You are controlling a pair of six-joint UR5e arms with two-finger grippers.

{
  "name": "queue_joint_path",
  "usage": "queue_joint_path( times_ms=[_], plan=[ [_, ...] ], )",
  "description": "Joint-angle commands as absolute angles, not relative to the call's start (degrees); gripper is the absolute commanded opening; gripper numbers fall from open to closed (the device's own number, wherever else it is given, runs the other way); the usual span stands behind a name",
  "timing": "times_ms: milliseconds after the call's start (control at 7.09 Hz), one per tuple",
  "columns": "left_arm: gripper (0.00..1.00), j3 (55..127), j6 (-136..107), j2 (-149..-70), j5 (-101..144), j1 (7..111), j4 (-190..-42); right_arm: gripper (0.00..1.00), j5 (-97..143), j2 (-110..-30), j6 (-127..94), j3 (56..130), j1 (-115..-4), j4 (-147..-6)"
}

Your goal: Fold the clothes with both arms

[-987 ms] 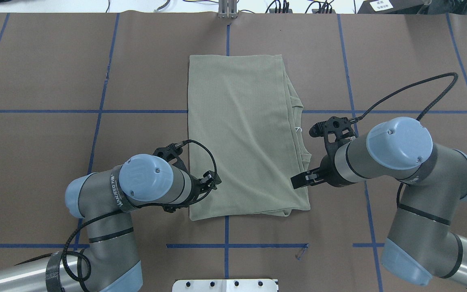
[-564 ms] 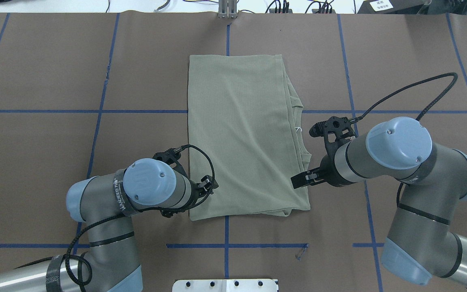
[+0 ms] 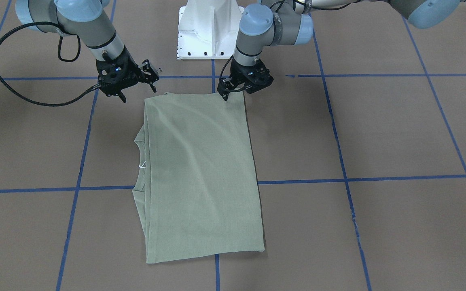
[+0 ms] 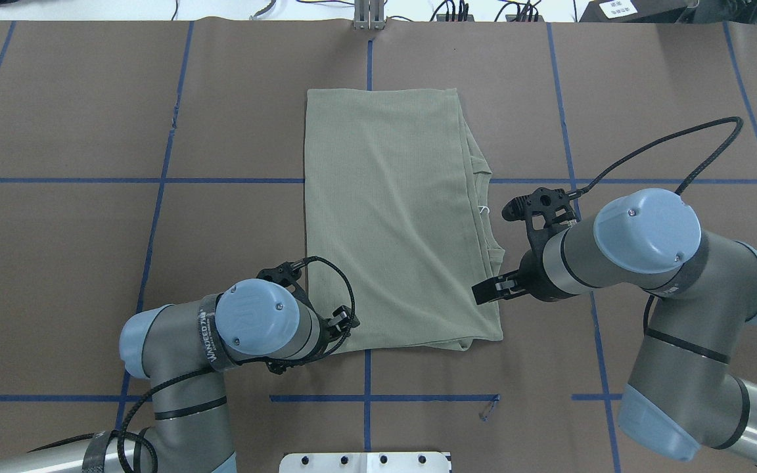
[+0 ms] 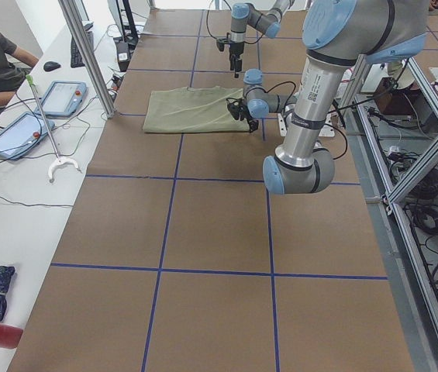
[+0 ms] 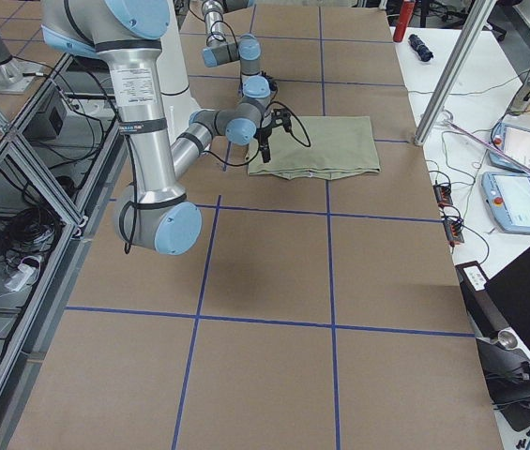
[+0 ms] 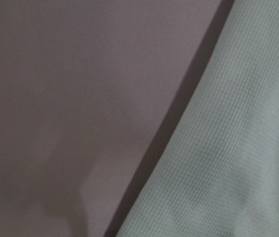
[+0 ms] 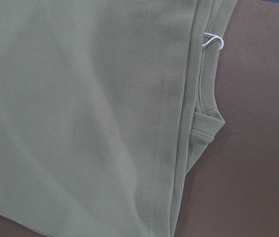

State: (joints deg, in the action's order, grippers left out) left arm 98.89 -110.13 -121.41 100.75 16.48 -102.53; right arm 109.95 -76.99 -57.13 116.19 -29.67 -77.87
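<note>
Light is even and diffuse from overhead. The brown table cover (image 4: 89, 98) reads flat, with no glare. Shadows are soft: a thin dark band runs along the shirt (image 4: 391, 217) on its edge toward the robot's left. Faint smudges lie beside the shirt under the left arm (image 4: 175, 341) and the right arm (image 4: 681, 276). The arms' blue caps carry a mild sheen. The fixed views are sharp, but the side views lean at the edges. The left wrist view is dim and blurred, with a dark shadow strip beside the shirt. The right wrist view is brighter and its weave is crisp.
</note>
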Motion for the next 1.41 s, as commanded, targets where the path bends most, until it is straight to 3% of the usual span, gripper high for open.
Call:
queue_joint_path(
  times_ms=[0,423,705,1128,1269],
  plan=[
    [0.94,98.88,-110.21,-121.46,100.72,16.52,-102.39,1.0,109.95,-77.08,-57.04,116.19,-29.71,-77.87],
    [0.92,98.7,-110.13,-121.38,100.46,16.96,-102.48,1.0,109.95,-77.08,-57.04,116.19,-29.79,-77.87],
    [0.64,98.7,-110.13,-121.38,100.2,16.96,-102.48,1.0,109.95,-77.17,-57.04,116.1,-29.79,-77.96],
    [0.43,98.96,-110.13,-121.64,100.28,16.61,-102.48,1.0,109.95,-77.17,-57.04,116.1,-29.88,-77.87],
    [0.29,99.31,-110.13,-121.64,100.28,16.52,-102.48,1.0,109.95,-77.17,-57.04,116.1,-29.88,-77.87]
  ],
)
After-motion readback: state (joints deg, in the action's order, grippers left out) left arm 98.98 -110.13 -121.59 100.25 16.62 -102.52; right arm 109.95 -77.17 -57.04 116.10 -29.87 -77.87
